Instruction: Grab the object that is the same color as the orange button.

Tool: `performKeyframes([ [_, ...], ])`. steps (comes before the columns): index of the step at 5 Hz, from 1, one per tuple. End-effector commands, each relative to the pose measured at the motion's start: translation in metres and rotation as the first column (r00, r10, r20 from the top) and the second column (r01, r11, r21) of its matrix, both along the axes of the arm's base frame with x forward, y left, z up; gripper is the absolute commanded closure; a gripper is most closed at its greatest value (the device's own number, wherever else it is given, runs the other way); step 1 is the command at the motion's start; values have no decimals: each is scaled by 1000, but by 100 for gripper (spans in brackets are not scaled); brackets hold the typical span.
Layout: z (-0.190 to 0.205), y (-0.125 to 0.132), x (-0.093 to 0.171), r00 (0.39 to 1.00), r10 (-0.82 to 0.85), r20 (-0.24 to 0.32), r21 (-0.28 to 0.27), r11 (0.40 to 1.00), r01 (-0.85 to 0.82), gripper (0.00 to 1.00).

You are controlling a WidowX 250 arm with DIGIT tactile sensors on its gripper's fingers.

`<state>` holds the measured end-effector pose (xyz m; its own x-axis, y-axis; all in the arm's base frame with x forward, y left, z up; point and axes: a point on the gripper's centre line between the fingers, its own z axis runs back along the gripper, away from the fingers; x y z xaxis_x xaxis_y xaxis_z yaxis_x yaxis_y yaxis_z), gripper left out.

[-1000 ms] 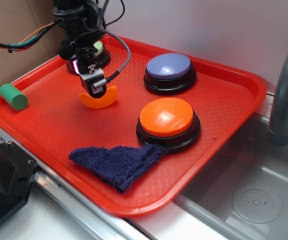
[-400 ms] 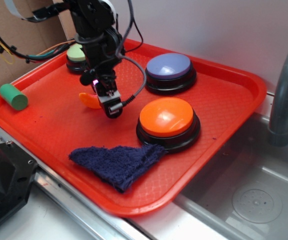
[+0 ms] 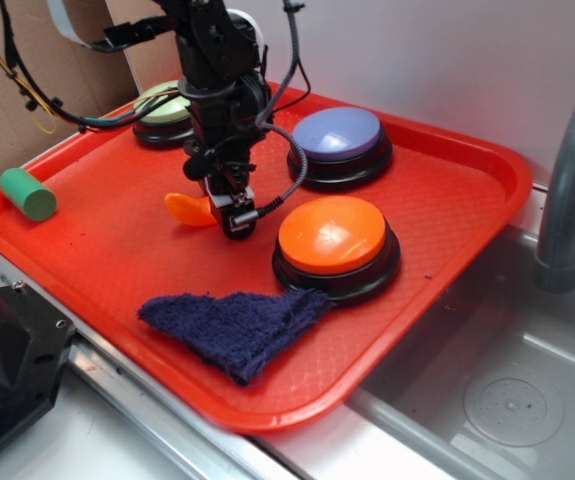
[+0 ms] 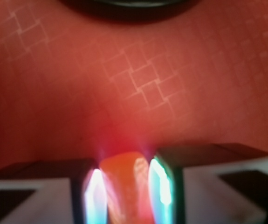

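The object, a small orange crescent (image 3: 187,210), lies low over the red tray (image 3: 97,250), left of the orange button (image 3: 332,235). My gripper (image 3: 233,218) points down over the crescent's right end. In the wrist view the orange piece (image 4: 124,191) fills the gap between my two fingers (image 4: 94,196), and my gripper (image 4: 124,179) is shut on it. The crescent's right end is hidden behind the gripper in the exterior view.
A purple-domed button (image 3: 338,142) and a green-domed button (image 3: 165,112) stand at the tray's back. A dark blue cloth (image 3: 237,328) lies at the front and a green cylinder (image 3: 27,193) on the left rim. A sink (image 3: 497,400) and faucet (image 3: 567,190) are to the right.
The gripper moved from the back left toward the orange button, dropped lower and closed round the crescent. The crescent turned and shifted slightly.
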<state>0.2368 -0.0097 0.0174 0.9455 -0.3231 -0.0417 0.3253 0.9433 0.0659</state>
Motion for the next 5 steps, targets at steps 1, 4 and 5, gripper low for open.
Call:
performKeyframes([
  [1, 85, 13, -26, 988, 150, 30, -79, 986, -148, 100],
  [4, 148, 60, -58, 933, 359, -4, -125, 926, -356, 100],
  [5, 145, 57, -43, 923, 382, -30, -65, 921, -384, 100],
])
